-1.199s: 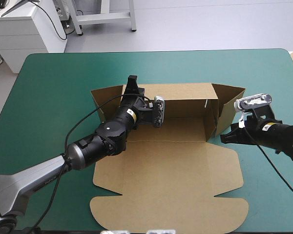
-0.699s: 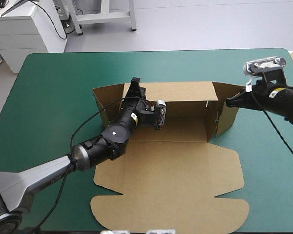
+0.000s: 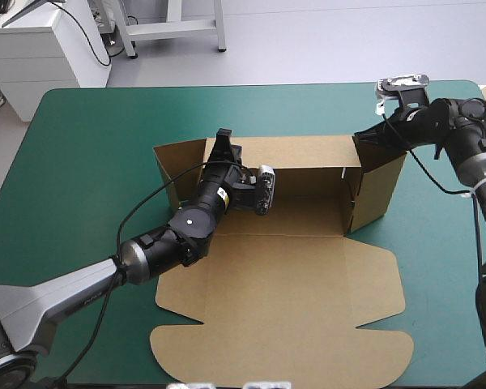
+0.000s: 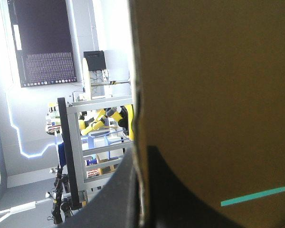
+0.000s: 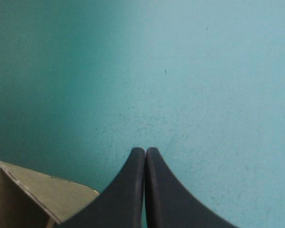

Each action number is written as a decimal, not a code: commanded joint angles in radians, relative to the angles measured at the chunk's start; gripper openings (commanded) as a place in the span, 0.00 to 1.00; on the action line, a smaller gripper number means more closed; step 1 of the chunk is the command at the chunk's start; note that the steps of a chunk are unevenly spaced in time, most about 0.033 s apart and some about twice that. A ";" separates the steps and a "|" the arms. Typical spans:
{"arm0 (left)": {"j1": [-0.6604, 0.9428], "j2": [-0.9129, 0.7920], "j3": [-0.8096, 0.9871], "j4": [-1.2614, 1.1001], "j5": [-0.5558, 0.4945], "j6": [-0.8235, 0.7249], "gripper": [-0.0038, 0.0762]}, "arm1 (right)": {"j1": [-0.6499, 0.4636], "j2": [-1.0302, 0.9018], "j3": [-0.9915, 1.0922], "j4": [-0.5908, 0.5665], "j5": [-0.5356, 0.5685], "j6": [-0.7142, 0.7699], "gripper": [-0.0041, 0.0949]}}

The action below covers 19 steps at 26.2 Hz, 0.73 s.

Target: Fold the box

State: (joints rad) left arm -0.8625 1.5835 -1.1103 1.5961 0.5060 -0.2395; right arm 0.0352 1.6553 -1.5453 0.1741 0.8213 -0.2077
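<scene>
box (image 3: 283,275) at mid-table on teal-green cover (image 3: 89,162): back wall upright, right end flap raised, lid flat toward near edge. left gripper (image 3: 222,144) pinched on back wall's top edge near its left end, board between the fingers. right gripper (image 3: 363,136) fingers pressed together, holding nothing, just beside box's far right corner; contact unclear.

Glossy black left arm (image 3: 186,223): thick cylindrical segments, silver-grey lower link with dark lettering, small yellow label, white dot on wrist. Black right arm (image 3: 458,117): rounded joints, grey link behind. Both left gripper (image 3: 221,139) and right gripper (image 5: 145,153): broad black curved-fin fingers, smooth, matte, tapering to points.
</scene>
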 commanded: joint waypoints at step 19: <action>-0.008 -0.032 -0.017 0.005 0.023 -0.010 0.04 | -0.005 -0.245 0.264 0.229 -0.024 -0.213 0.03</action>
State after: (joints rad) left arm -0.8625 1.5844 -1.1095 1.5953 0.5187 -0.2422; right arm 0.0352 1.5048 -1.3413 0.3502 0.9036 -0.3852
